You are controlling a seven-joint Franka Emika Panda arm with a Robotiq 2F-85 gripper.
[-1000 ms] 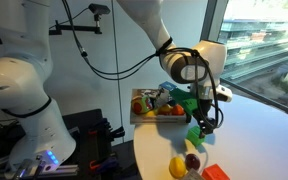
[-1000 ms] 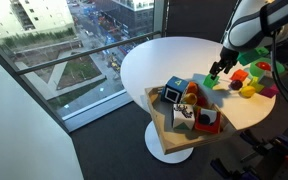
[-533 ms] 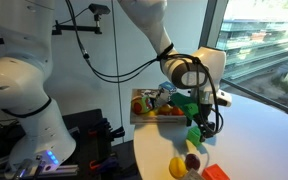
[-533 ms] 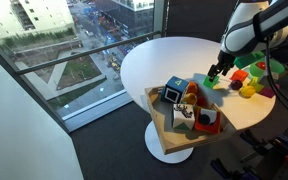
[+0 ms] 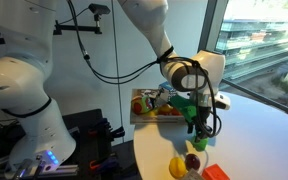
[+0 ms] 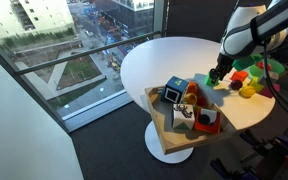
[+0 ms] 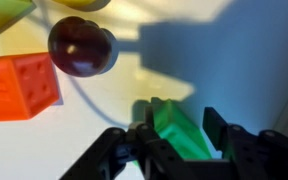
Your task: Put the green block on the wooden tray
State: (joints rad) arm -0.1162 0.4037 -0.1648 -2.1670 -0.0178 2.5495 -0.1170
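Gripper [image 5: 198, 122] lower; grn block [image 7: 179, 135] betw. jaws

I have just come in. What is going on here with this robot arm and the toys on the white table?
A robot arm is working over the round white table. Its hand is closing on the green block, beside a loose group of toys that includes an orange block and a dark round toy. The wooden tray sits at the table's edge and already carries several toys. The green block is not yet on it.
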